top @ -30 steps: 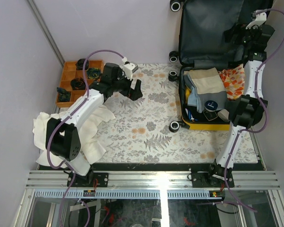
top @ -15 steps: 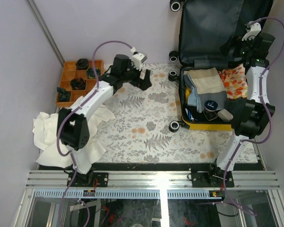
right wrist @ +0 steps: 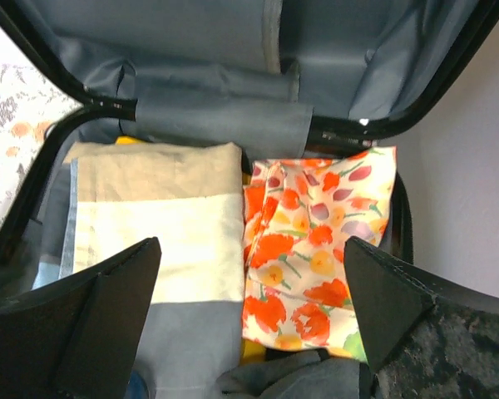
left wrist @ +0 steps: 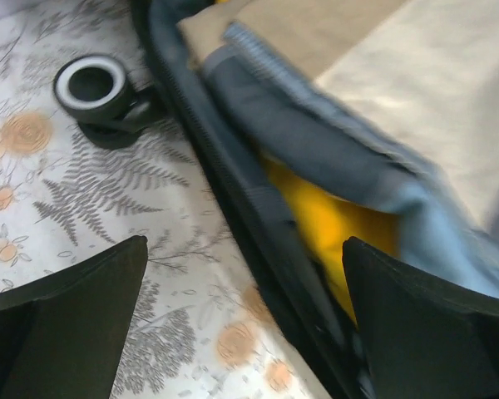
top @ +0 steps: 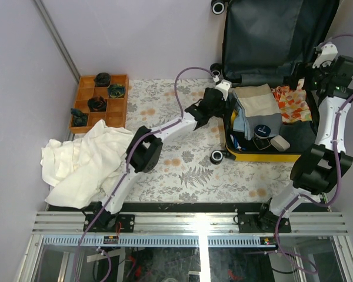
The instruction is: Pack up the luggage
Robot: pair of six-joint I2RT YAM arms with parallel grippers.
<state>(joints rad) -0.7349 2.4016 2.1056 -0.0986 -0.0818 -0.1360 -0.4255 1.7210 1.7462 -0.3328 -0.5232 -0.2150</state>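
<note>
The luggage [top: 259,157] lies open at the back right, its dark-lined lid [top: 270,35] leaning on the wall. Inside are a folded beige, cream and blue cloth [right wrist: 158,224], a floral orange cloth [right wrist: 316,241] and small dark items. My left gripper [top: 216,108] reaches across to the luggage's left rim [left wrist: 258,224]. It is open and empty [left wrist: 245,332], straddling the rim beside a black wheel [left wrist: 96,83]. My right gripper [top: 300,79] hangs open over the packed clothes [right wrist: 249,324], holding nothing, with the floral cloth between its fingers [right wrist: 416,316].
An orange compartment tray [top: 82,103] with dark rolled items sits at the back left. A crumpled white cloth [top: 82,161] lies at the front left. A floral tablecloth [top: 176,153] covers the table. Walls stand close on the left, back and right.
My left arm has swept right, from beside the orange tray to the luggage's left rim. My right gripper has drawn back from the lid towards the front. Both stay open.
</note>
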